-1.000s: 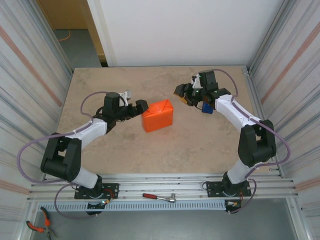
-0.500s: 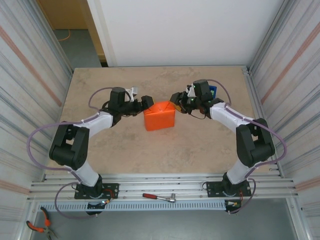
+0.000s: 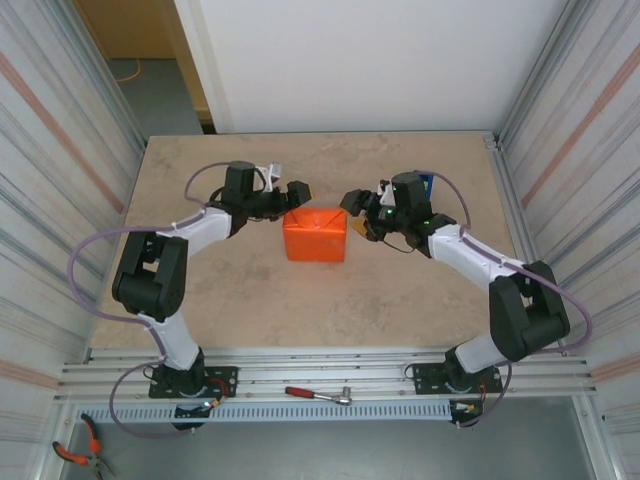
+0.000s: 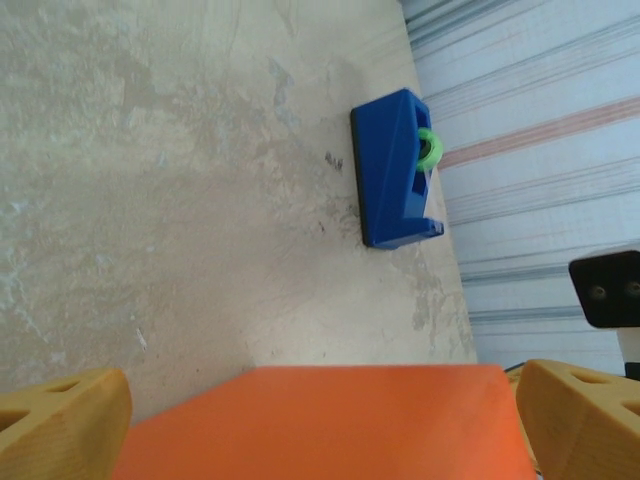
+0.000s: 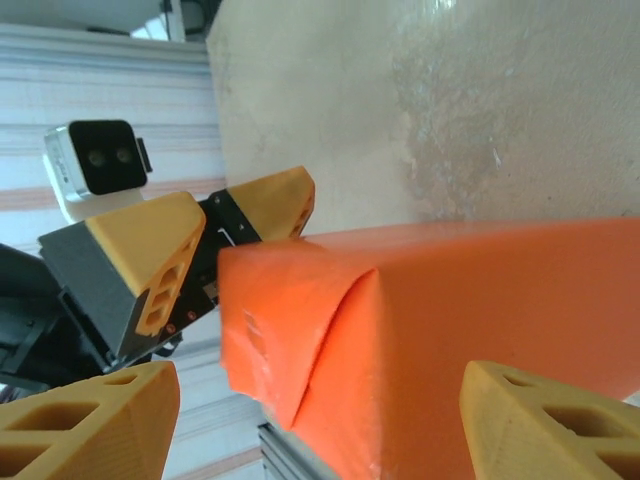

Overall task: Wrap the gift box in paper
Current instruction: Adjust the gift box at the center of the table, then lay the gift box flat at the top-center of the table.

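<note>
The orange paper [image 3: 316,236] is folded round a box-shaped parcel in the middle of the table; the gift box itself is hidden inside it. My left gripper [image 3: 296,194] is open at the parcel's far left corner. In the left wrist view its fingertips [image 4: 62,420] stand wide on either side of the paper [image 4: 320,440]. My right gripper [image 3: 357,214] is open at the parcel's right end. In the right wrist view the paper [image 5: 470,320] with a folded end flap lies between its fingertips [image 5: 85,425], with a gap on the left only.
A blue tape dispenser [image 3: 426,183] with a green roll stands behind my right wrist, also seen as the tape dispenser [image 4: 395,170] from the left wrist. A wrench [image 3: 318,394] lies on the front rail and pliers [image 3: 76,455] lie below it. Corrugated walls close both sides.
Both grippers have moved in to the parcel, the left to its far left corner, the right from the back right to its right end. The right jaws opened wider. The parcel turned squarer.
</note>
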Tool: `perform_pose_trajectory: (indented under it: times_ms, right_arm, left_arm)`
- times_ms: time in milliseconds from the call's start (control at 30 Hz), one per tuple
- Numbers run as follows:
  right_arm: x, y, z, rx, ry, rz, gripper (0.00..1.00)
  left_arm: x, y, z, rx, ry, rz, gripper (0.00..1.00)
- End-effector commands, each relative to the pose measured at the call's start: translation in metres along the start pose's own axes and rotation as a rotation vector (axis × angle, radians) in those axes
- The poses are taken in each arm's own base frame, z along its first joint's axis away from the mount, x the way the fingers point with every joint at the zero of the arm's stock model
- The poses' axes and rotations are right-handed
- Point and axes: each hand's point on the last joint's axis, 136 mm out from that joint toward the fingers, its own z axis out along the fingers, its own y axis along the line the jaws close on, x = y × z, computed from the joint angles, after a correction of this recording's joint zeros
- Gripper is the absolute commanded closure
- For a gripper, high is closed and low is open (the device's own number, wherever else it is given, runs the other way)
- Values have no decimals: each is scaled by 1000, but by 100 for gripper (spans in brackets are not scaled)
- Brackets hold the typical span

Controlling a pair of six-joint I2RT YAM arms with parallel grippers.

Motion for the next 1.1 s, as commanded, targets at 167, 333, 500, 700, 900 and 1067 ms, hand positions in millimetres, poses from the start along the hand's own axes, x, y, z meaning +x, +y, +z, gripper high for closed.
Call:
perform_pose_trajectory:
  times_ms: [167,333,500,700,900,1067]
  right_arm:
    - [-7,-11,-49,103,-96,-118,31]
    - [25,-34,-55,184,-52,-234,46]
    - [64,-58,-48,241,19,-342,51]
    - [89,-80,-28,315,72,-401,36]
    - [92,-93,-9,350,78,-400,32]
    - [86,-93,1,361,74,-409,32]
  left_arm:
    - [-32,-23,-53,-7,-89,106,1]
    - [-12,-19,-80,-98,-110,160,1]
    - [22,-7,-101,-157,-118,172,1]
    - [67,12,-112,-217,-101,166,1]
    - [114,22,-98,-272,-53,206,1]
    - [125,35,-86,-289,-51,182,1]
